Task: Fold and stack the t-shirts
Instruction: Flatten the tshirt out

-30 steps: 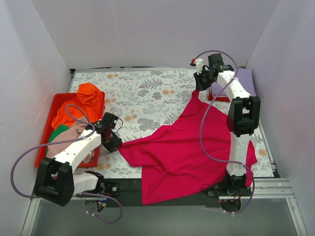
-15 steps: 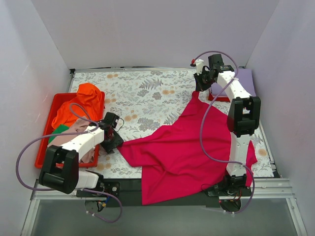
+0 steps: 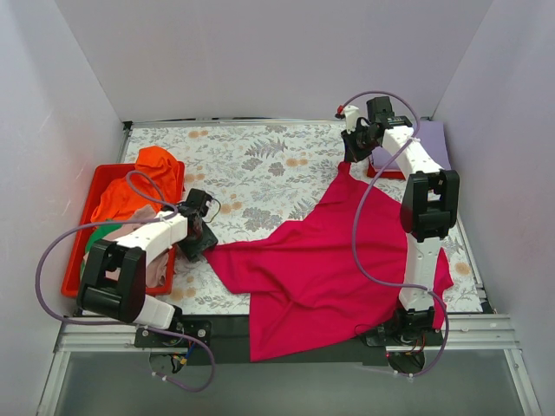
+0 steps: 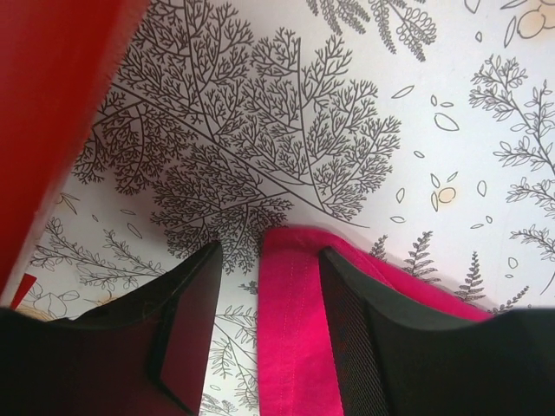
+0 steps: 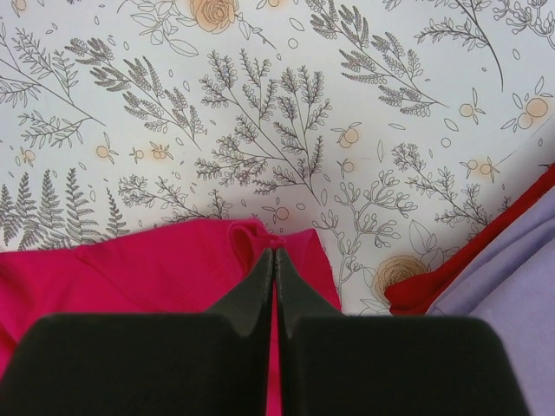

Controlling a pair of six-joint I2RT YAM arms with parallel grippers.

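Crimson t-shirt: spread over the near right of the floral table; far corner raised
Left gripper: jaws apart, straddling the shirt's left tip; nothing clamped
Right gripper: pinched tight on the far corner

Floral-print table: 1 crimson tee spread centre-R, hanging over near edge; 1 red tray at L.

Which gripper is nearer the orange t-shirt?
Left. The left gripper is just beside the red tray holding the orange t-shirt; the right gripper is across the table, pinching the crimson t-shirt.
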